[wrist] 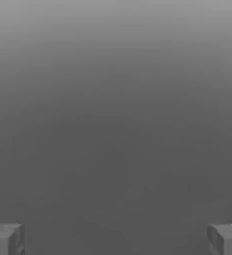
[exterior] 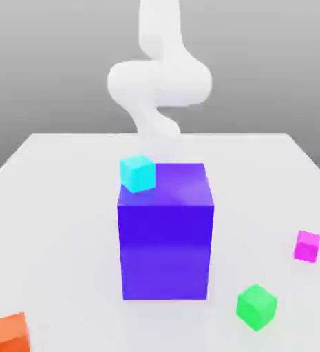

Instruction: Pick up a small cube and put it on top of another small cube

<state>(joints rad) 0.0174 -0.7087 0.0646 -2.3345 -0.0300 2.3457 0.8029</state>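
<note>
The small magenta-pink cube point(exterior: 307, 246) is lying on the white bench point(exterior: 59, 206), at about four o'clock from the big purple-blue block point(exterior: 165, 232) in the exterior view, well apart from it and close to the bench's edge on that view's right. Nothing is touching it.

A green cube point(exterior: 257, 306) is sitting near it, at about seven o'clock from the pink one. An orange cube point(exterior: 11, 332) is resting far away, at about eight o'clock from the big block. A small cyan cube point(exterior: 137, 172) is standing on top of the big block, at its corner toward eleven o'clock.

The white arm point(exterior: 159, 82) is rising behind the block, at twelve o'clock. In the hand view, the two grey fingertips point(wrist: 5, 239) are standing at opposite edges, so the jaws point(wrist: 116, 240) are spread fully wide and are holding nothing; between them there is only plain grey background.

I judge the task is at its very beginning: the approach to the pink cube is not yet made. The next move is calling for the hand to travel over the pink cube, descend with the fingers on both sides, and close gently. The cube is small, so centring matters.
</note>
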